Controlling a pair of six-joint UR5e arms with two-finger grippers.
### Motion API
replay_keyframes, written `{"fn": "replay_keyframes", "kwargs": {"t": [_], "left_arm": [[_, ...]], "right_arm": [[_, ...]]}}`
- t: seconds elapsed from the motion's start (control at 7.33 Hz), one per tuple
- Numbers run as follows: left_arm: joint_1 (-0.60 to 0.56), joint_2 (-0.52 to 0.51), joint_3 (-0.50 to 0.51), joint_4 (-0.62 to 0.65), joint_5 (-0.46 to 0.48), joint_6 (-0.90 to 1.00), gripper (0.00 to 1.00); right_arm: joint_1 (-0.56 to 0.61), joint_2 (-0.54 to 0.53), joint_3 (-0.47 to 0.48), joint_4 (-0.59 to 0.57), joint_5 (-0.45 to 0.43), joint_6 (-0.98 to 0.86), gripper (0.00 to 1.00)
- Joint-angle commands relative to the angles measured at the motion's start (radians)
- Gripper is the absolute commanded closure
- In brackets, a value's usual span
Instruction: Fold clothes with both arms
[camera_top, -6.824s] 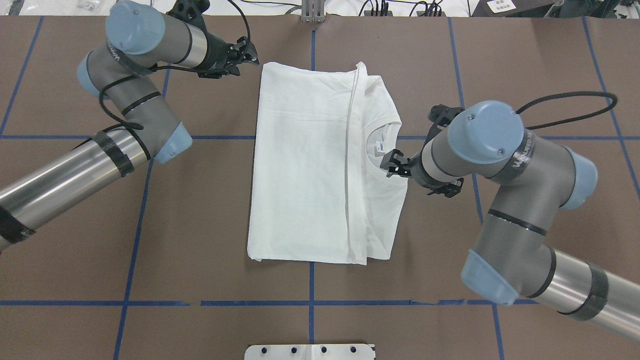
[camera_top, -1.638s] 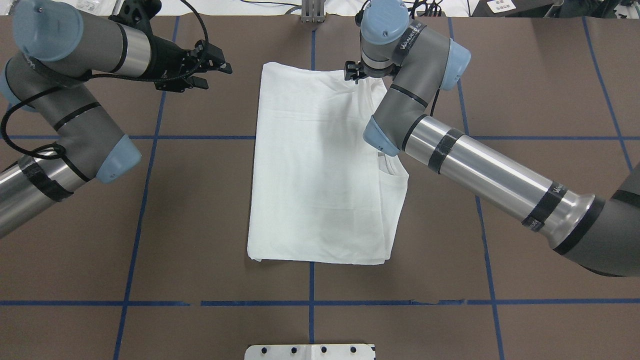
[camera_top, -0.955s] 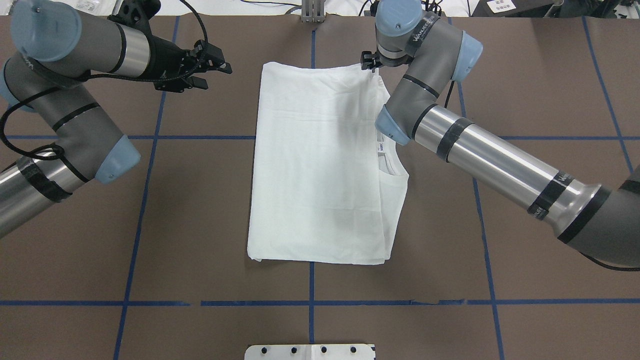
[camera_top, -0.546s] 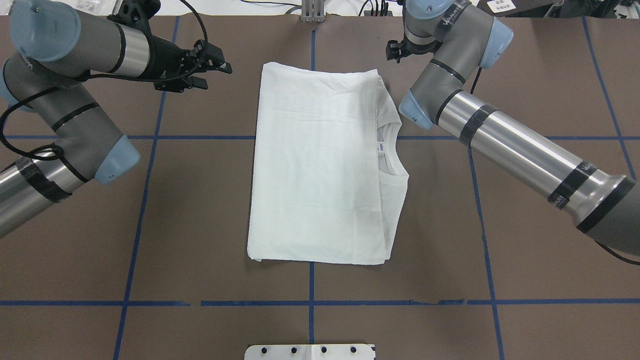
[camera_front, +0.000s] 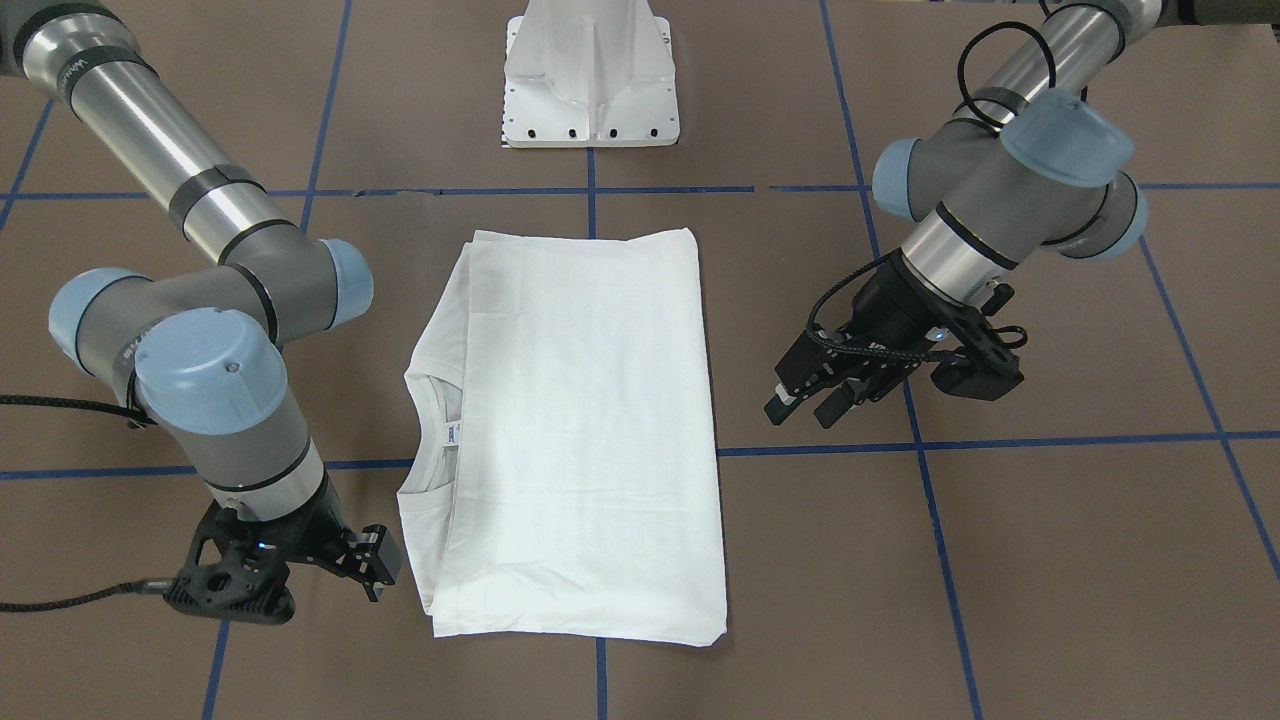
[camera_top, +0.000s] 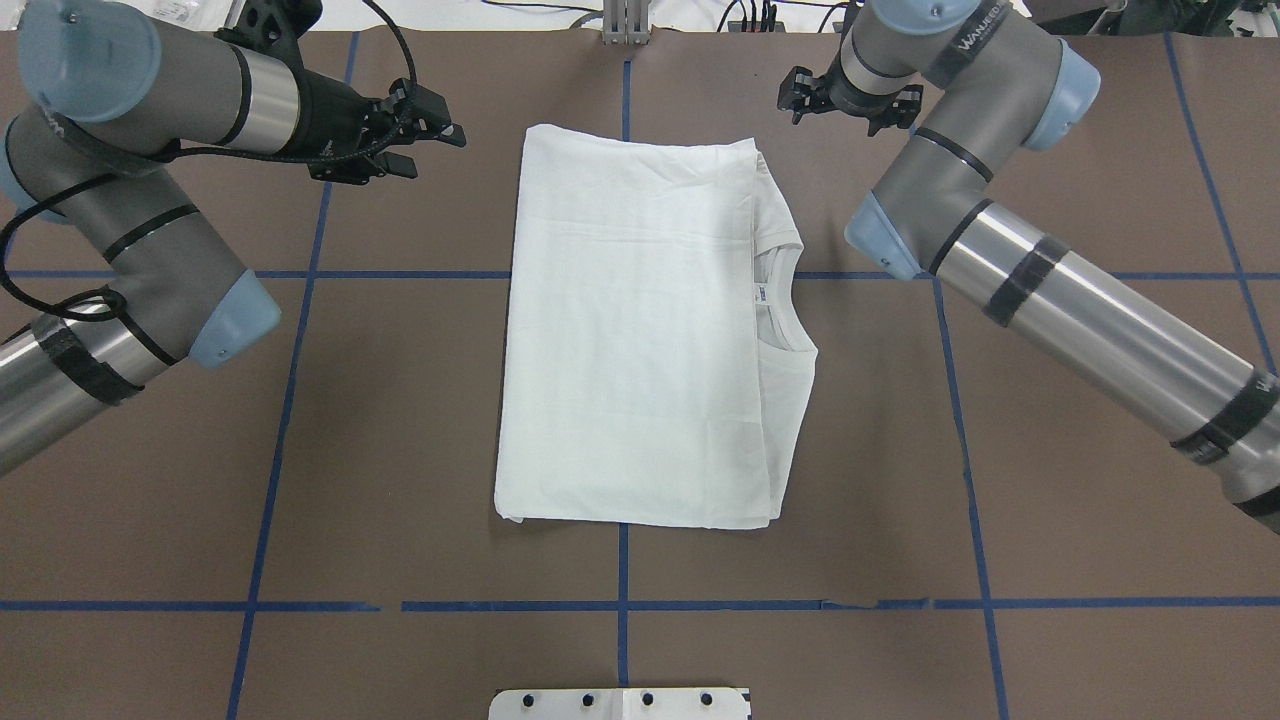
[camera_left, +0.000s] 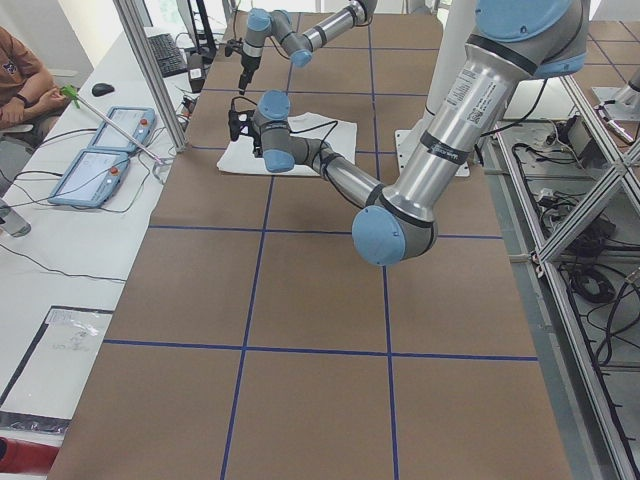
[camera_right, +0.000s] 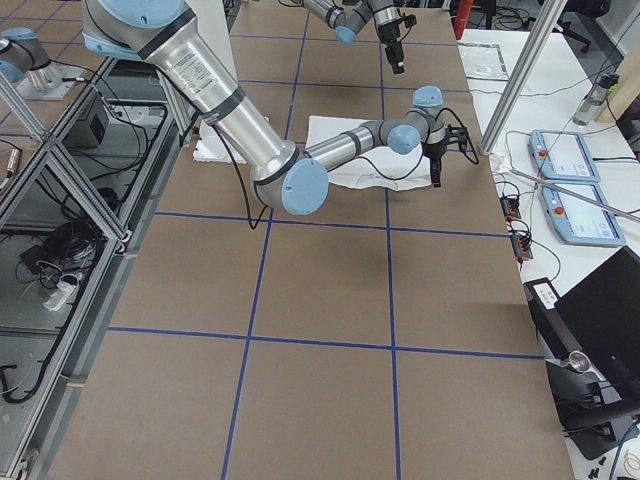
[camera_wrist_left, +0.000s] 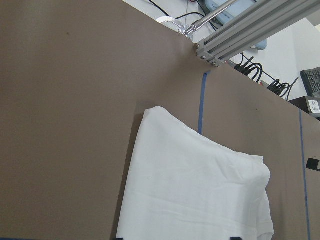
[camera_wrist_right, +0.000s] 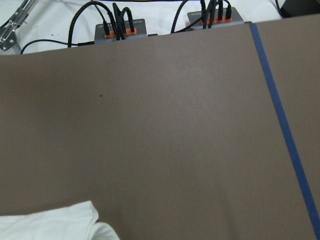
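White shirt (camera_top: 640, 340) lies folded flat mid-worktop (camera_top: 400, 450), the collar (camera_top: 787, 312) toward the robot's right (a small label (camera_top: 760, 293) shows just beside the folded edge). Off its far left corner hangs the left gripper (camera_top: 438, 150), jaws spread and empty, pointing toward the shirt. Slightly farther, beyond the far right corner, the right gripper (camera_top: 792, 95) is likewise released, clear of the cloth.

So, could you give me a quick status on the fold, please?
Left gripper open, empty, off the cloth. Right gripper open, empty, beside the far corner. T-shirt folded flat, neck opening showing. Nothing between grippers and shirt.
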Motion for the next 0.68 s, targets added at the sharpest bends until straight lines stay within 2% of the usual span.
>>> {"fn": "replay_keyframes", "kwargs": {"t": [0.0,0.27,0.41,0.55], "left_arm": [[0.000,0.001,-0.006,0.002,-0.005,0.000,0.24],[0.003,0.018,-0.008,0.002,-0.005,-0.001,0.24],[0.003,0.026,-0.008,0.002,-0.005,-0.002,0.24],[0.007,0.029,-0.010,0.002,-0.005,-0.002,0.23]], "right_arm": [[-0.078,-0.162,0.297,-0.078,0.022,0.326,0.00],[-0.231,-0.248,0.556,-0.272,-0.073,0.591,0.00],[-0.314,-0.299,0.657,-0.308,-0.125,0.735,0.01],[-0.373,-0.322,0.695,-0.309,-0.129,0.904,0.01]]}}
